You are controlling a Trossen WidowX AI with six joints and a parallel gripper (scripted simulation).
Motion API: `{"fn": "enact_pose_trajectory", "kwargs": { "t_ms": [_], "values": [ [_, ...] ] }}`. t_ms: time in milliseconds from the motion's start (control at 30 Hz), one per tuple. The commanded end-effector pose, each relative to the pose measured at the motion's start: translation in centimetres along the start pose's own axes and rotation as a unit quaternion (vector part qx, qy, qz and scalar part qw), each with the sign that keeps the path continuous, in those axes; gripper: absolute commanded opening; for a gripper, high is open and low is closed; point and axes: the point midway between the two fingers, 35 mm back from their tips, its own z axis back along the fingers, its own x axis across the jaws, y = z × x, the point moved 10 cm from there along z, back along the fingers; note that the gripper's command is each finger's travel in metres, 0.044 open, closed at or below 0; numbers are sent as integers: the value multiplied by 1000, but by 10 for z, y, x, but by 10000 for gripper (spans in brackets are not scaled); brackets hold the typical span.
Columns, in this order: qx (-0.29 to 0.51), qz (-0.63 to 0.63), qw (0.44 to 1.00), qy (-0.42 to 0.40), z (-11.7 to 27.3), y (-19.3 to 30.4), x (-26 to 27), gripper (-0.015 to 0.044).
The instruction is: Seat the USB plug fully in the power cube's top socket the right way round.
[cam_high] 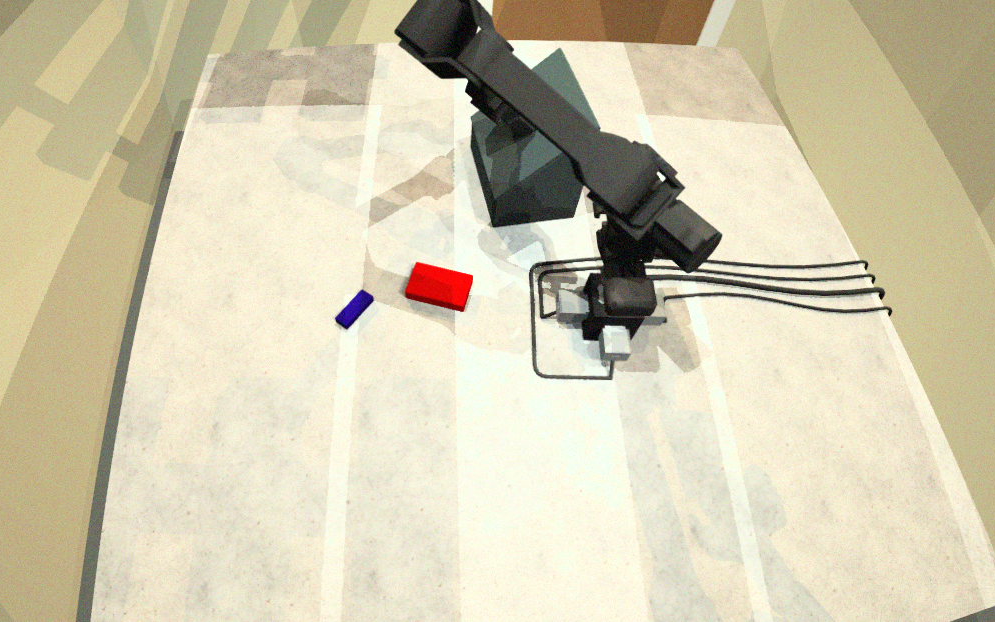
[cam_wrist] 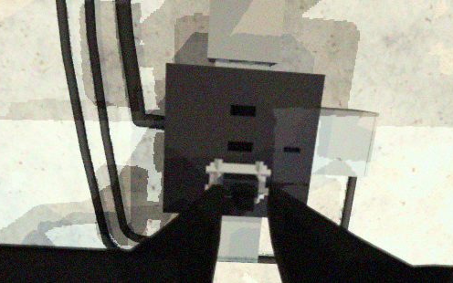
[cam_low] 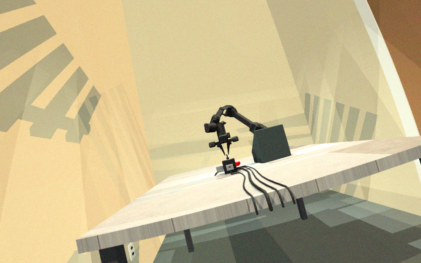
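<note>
The tool (cam_high: 628,297) (cam_low: 227,154) (cam_wrist: 244,196) is held slightly apart, nothing gripped; directly below its tips, at lower centre of the wrist frame, the plug (cam_low: 227,157) (cam_wrist: 242,195) is seen atop the cube (cam_high: 592,322) (cam_low: 225,166) (cam_wrist: 199,114), between the finger lines

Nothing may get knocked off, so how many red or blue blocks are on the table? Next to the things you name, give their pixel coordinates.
2: a red block (cam_high: 439,286) (cam_low: 238,163), and a smaller blue block (cam_high: 354,309) beyond it from the gripper (cam_high: 628,309) (cam_low: 227,154) (cam_wrist: 245,189). Others may be hidden.
</note>
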Motion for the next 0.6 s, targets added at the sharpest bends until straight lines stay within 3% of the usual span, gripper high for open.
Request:
{"fn": "enact_pose_trajectory", "kwargs": {
  "t_ms": [0,567],
  "values": [
    [0,0,1000,0,0,0,0,95],
    [0,0,1000,0,11,-1,0,95]
  ]
}}
